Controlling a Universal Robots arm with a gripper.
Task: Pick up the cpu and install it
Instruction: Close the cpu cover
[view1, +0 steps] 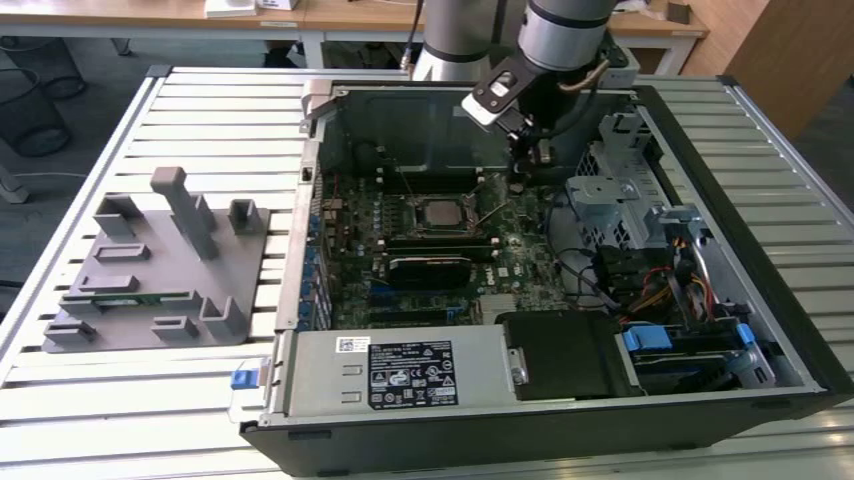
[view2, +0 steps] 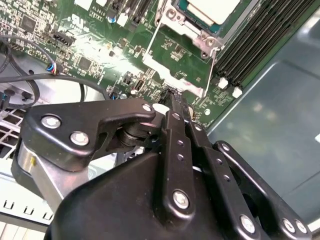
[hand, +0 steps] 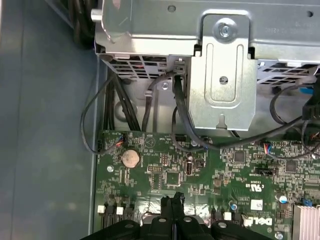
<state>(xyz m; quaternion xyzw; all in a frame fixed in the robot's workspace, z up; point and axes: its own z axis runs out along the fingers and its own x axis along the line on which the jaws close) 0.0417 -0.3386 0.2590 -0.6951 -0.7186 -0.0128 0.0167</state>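
Observation:
The cpu (view1: 434, 212) lies flat in the socket in the middle of the green motherboard (view1: 350, 205) inside the open computer case; its pale silver top (view2: 207, 7) is bordered by a metal socket frame (view2: 176, 31). My gripper (view1: 537, 150) hangs over the board toward the exterior view's right of the cpu, apart from it. Its black fingers (view2: 176, 107) are pressed together with nothing between them. In the first wrist view the gripper (hand: 172, 201) points at the board's edge near a coin battery (hand: 131, 158).
A grey fixture block (view1: 147, 270) with a green memory stick (view1: 127, 297) sits at the exterior view's left on the slatted table (view1: 147, 400). A metal drive cage (view1: 614, 200), black cables (hand: 182, 120), memory slots (view2: 255, 35) and the power supply (view1: 387, 375) crowd the case.

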